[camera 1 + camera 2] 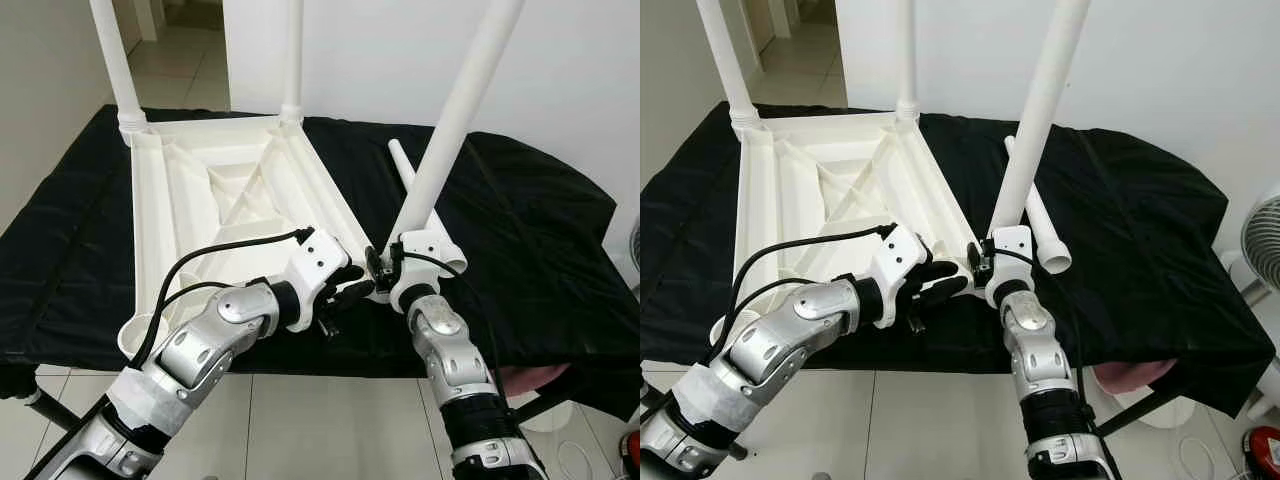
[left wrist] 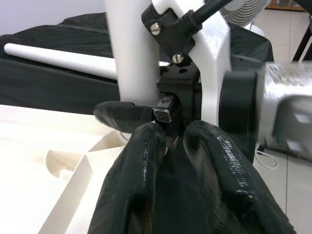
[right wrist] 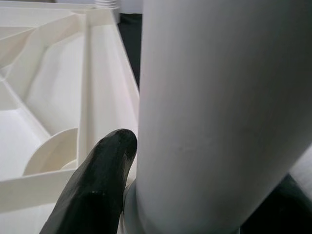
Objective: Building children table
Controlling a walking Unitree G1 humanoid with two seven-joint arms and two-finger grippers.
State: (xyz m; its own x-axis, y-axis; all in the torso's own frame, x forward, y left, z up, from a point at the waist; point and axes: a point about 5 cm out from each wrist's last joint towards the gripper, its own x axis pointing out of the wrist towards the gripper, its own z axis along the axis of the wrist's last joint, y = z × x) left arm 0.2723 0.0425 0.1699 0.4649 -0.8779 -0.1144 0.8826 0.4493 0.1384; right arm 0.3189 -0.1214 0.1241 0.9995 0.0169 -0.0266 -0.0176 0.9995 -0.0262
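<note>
One upturned white tabletop point(image 1: 215, 205) lies on one black cloth point(image 1: 520, 215), with three white legs point(image 1: 455, 120) standing up from it and one loose leg point(image 1: 1038, 222) lying beside.

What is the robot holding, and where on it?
The right gripper holds a white table leg near its bottom end, at the tabletop's corner. The left gripper holds nothing.

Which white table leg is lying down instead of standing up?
The loose leg resting on the black cloth, just right of the upside-down tabletop. The other three legs stand upright at its corners.
</note>
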